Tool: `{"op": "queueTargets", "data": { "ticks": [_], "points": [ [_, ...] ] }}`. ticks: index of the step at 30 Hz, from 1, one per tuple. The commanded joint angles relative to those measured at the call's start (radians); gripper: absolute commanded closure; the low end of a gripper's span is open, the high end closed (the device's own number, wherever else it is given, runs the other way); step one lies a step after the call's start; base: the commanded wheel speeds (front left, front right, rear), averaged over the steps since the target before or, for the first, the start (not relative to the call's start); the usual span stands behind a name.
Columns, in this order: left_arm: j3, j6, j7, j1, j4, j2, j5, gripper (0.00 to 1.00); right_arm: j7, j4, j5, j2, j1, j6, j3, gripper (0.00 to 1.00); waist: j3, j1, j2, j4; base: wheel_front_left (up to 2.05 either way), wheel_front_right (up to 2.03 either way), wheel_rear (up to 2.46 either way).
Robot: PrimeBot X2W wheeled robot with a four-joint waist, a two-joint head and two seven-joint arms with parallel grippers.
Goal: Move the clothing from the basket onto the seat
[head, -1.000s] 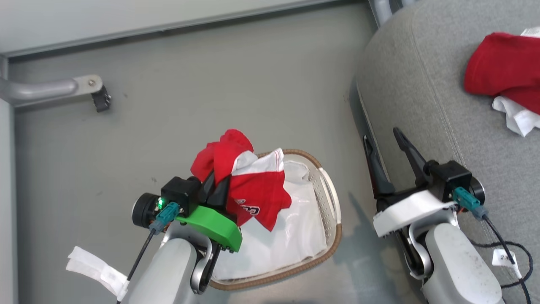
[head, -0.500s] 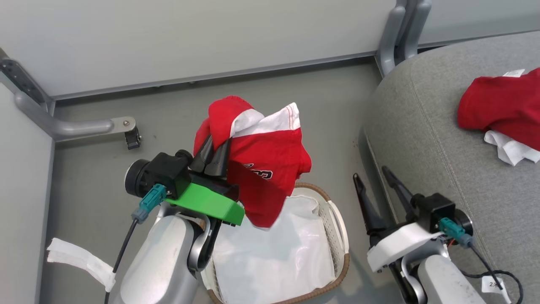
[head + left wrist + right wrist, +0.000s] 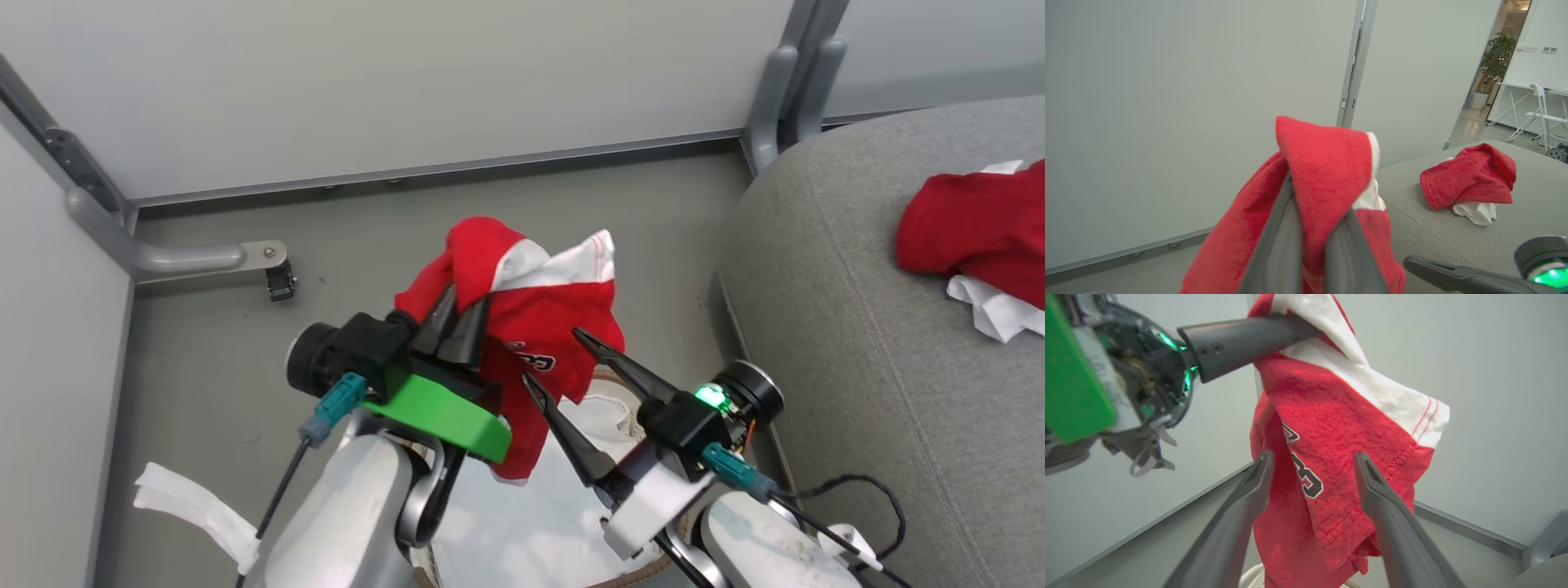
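Above the basket a red jersey hangs clear, its top fold pinched tight in the left gripper. At its five o'clock the right gripper is spread wide and empty, aimed at the hanging cloth. Off at three o'clock a second jersey already lies on the seat. What I can see of the basket holds just a white sheet, so this carry looks like the last.

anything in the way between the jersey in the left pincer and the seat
The open right pincer sits between the jersey, shut in the left pincer, and the seat, fingers aimed at the hanging cloth. Nothing else visible blocks it; another jersey lies farther back.
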Motion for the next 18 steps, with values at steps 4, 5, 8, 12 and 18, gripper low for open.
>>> {"op": "queueTargets", "data": {
  "ticks": [4,5,8,12,18],
  "points": [
    [-0.06,0.012,0.0,-0.006,-0.009,0.002,-0.031,1.0,-0.002,0.059,-0.069,0.006,-0.072,-0.001,-0.002,0.0,-0.006,0.0001,0.0,0.047,0.0,0.0,0.0],
    [-0.073,0.014,0.0,-0.008,-0.011,0.002,-0.036,1.0,-0.002,0.071,-0.086,0.008,-0.08,-0.001,-0.007,0.0,-0.005,0.0001,0.0,0.055,0.0,0.0,0.0],
    [-0.116,0.022,0.0,-0.015,-0.018,0.002,-0.06,1.0,-0.001,0.113,-0.126,0.013,-0.101,-0.001,-0.022,0.0,-0.006,0.0001,0.0,0.082,0.0,0.0,0.0],
    [-0.169,0.024,0.0,-0.022,-0.026,0.002,-0.084,1.0,-0.002,0.158,-0.141,0.017,-0.114,-0.001,-0.032,0.0,-0.006,0.0001,0.0,0.108,0.0,0.0,0.0],
    [-0.208,0.033,0.0,-0.015,-0.032,0.002,-0.107,1.0,-0.001,0.184,-0.065,0.015,-0.117,-0.001,-0.009,1.0,-0.009,0.0001,0.0,0.122,0.0,0.0,0.0]
  ]
}}
